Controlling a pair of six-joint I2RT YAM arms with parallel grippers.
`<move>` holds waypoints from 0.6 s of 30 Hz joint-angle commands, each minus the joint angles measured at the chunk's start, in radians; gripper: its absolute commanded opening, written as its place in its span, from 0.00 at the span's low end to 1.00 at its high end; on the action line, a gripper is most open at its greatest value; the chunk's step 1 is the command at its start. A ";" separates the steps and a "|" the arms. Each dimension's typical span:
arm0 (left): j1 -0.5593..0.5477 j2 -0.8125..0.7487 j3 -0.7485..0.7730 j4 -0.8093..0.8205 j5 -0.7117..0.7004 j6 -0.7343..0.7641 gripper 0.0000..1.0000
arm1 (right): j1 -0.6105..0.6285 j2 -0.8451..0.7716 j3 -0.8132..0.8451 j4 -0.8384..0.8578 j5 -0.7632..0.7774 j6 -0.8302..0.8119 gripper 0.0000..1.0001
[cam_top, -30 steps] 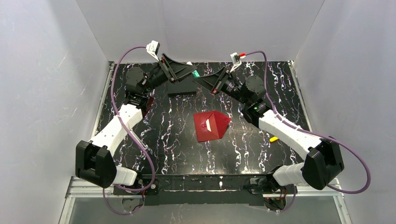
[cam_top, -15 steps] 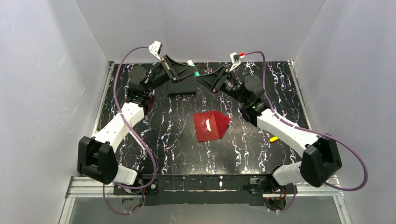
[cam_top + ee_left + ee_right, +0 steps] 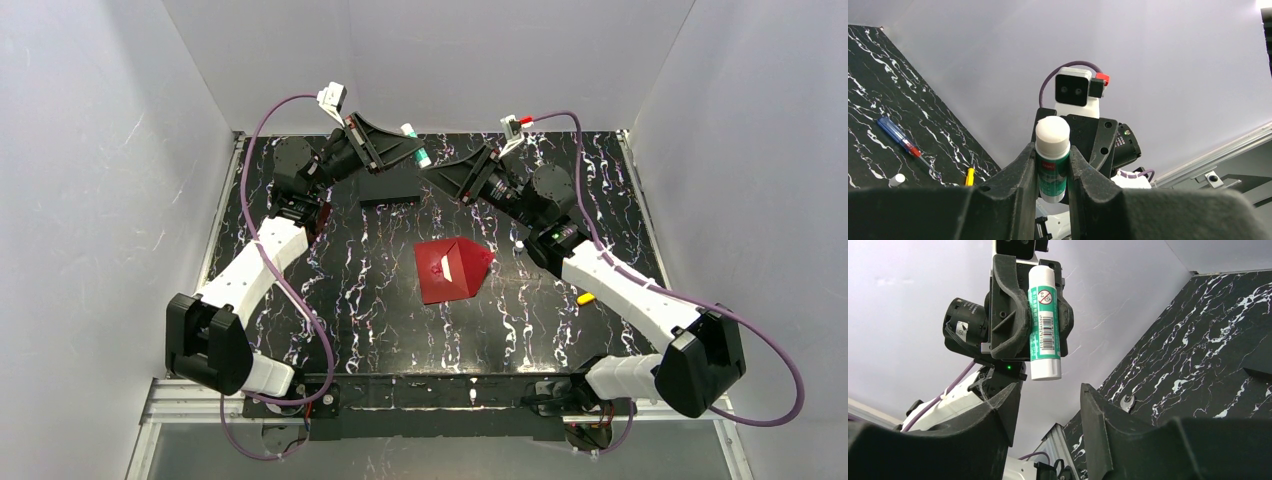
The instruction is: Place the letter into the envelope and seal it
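Likely light, floppy and easily creased, the envelope (image 3: 452,270) lies mid desk (image 3: 350,300), flap toward 3 o'clock, best pressed near its edges; the left gripper (image 3: 1052,150) has its jaws clenched on a glue stick (image 3: 1044,320), while the right gripper (image 3: 1048,395) has its jaws released.

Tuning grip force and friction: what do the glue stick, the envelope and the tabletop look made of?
The glue stick looks like smooth white plastic, with a glossy green printed label and barcode. The envelope looks like matte red paper: it lies thin and flat, with visible fold lines. The tabletop is black with white marble-like veining, probably a printed film or laminate rather than stone; the views cannot settle which.
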 commanded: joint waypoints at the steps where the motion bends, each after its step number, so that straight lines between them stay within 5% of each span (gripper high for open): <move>1: -0.002 -0.027 0.019 0.016 0.014 0.010 0.00 | 0.001 0.006 0.028 0.044 0.015 0.002 0.55; 7: -0.003 -0.036 0.014 0.016 0.027 0.007 0.00 | 0.001 0.032 0.019 0.133 0.015 0.100 0.48; 14: -0.002 -0.044 0.007 0.017 0.038 0.003 0.00 | 0.001 0.044 0.025 0.167 0.012 0.128 0.60; 18: -0.002 -0.047 0.005 0.018 0.038 0.000 0.00 | 0.002 0.050 0.033 0.170 0.011 0.137 0.43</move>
